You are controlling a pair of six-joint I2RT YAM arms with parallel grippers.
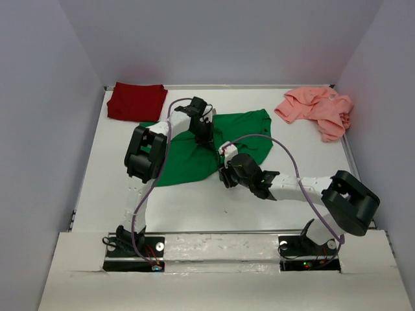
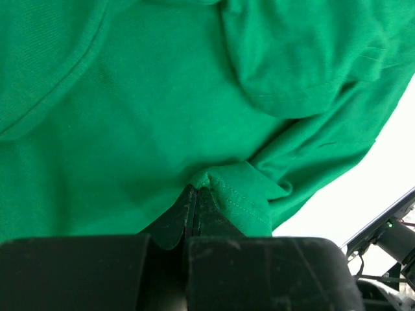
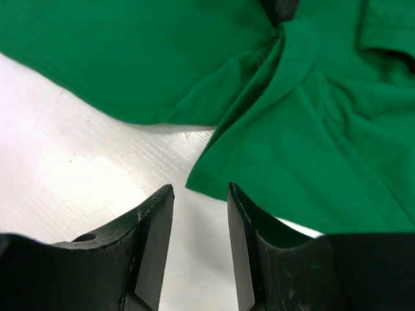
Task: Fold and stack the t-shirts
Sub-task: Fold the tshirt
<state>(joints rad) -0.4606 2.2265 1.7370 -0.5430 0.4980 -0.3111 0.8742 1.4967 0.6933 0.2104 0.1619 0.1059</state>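
Note:
The green t-shirt (image 1: 194, 152) lies rumpled in the middle of the table. My left gripper (image 1: 206, 137) is shut on a bunched hem fold of it (image 2: 233, 188). My right gripper (image 1: 225, 175) is open and empty, its tips (image 3: 200, 191) just short of a green corner (image 3: 214, 184) resting on the table. The dark red t-shirt (image 1: 136, 100) lies folded at the back left. The salmon pink t-shirt (image 1: 318, 107) lies crumpled at the back right.
White walls enclose the white table (image 1: 194, 204) on three sides. The arm bases (image 1: 133, 246) sit at the near edge. The right arm's cable (image 1: 285, 155) arcs over the green shirt.

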